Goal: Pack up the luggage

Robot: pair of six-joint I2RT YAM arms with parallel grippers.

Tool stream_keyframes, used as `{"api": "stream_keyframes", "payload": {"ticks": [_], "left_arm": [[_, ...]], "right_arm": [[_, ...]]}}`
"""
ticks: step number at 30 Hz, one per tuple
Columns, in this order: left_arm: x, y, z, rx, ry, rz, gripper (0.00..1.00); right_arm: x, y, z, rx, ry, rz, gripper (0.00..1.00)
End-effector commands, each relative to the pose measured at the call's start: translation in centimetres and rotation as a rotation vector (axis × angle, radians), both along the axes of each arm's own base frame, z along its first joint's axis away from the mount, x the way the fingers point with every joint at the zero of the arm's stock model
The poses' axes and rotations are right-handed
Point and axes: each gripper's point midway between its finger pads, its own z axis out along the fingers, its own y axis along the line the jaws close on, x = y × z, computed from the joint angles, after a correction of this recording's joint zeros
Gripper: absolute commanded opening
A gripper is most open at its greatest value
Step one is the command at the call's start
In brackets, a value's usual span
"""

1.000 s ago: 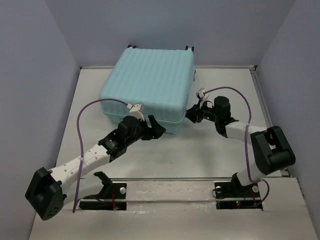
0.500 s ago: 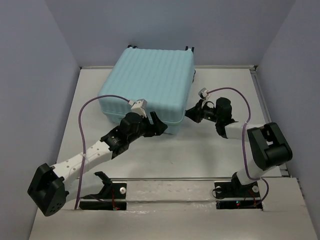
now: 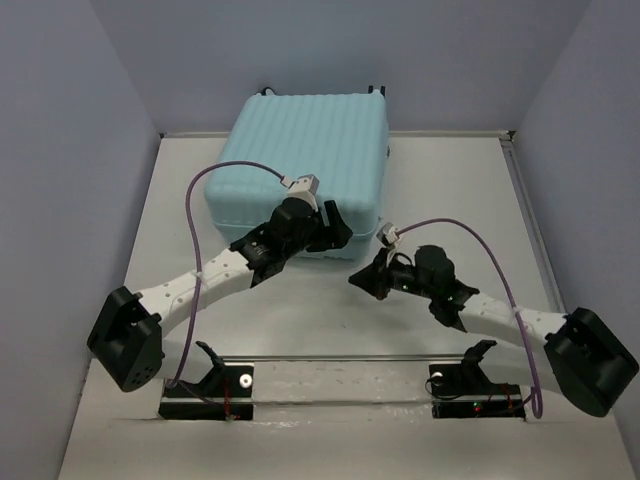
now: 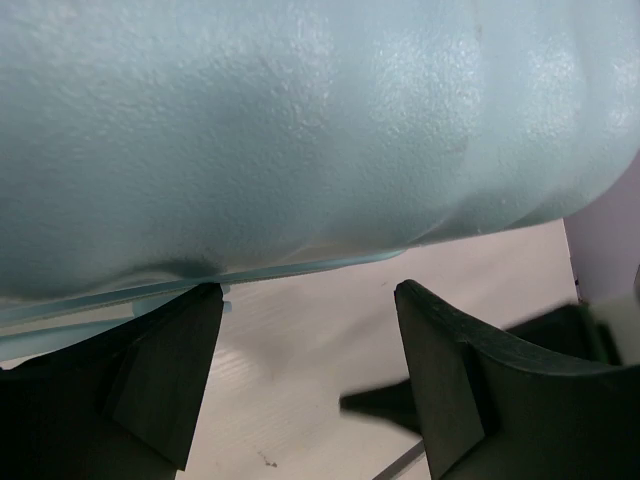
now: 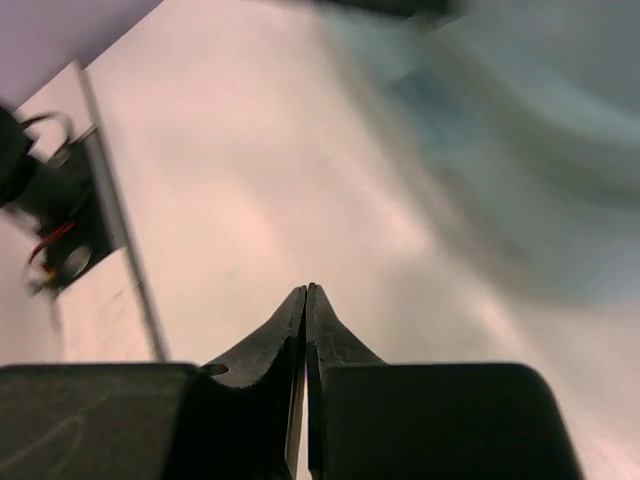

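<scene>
Pale aqua-blue plastic, ribbed across its top, formed the shell of the suitcase (image 3: 300, 150). It lay flat and closed at the far middle of the white table (image 3: 460, 200), with its far edge close to the back wall (image 3: 330, 50).

The left gripper (image 3: 336, 226) was at the suitcase's near side, towards the right end, with its jaws spread wide. In the left wrist view both dark fingers (image 4: 170, 370) pointed at the lower rim of the suitcase (image 4: 300, 130). The left one's tip sat just under the seam lip, though whether it touched could not be told. Between the fingers showed bare table (image 4: 300, 350) and the dark tip of the right gripper.

The right gripper (image 3: 360, 280) hung above bare table, nearer than the suitcase's near right corner and apart from it. In the right wrist view its jaws were pressed together, the right gripper (image 5: 306, 292) gripping nothing, and the suitcase (image 5: 520, 150) was a blurred teal patch at the upper right.
</scene>
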Motion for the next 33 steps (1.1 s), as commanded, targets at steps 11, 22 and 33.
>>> {"api": "stream_keyframes", "payload": {"ticks": [11, 22, 33], "left_arm": [[3.7, 0.6, 7.2, -0.098, -0.219, 0.11, 0.81], [0.1, 8.1, 6.2, -0.01, -0.238, 0.249, 0.82], [-2.6, 11.0, 3.4, 0.0, -0.2, 0.278, 0.83]], "right_arm": [[-0.5, -5.6, -1.8, -0.091, 0.125, -0.352, 0.07], [14.0, -12.0, 1.5, -0.025, 0.143, -0.6, 0.53], [5.1, 4.5, -0.2, 0.06, 0.013, 0.056, 0.47]]}}
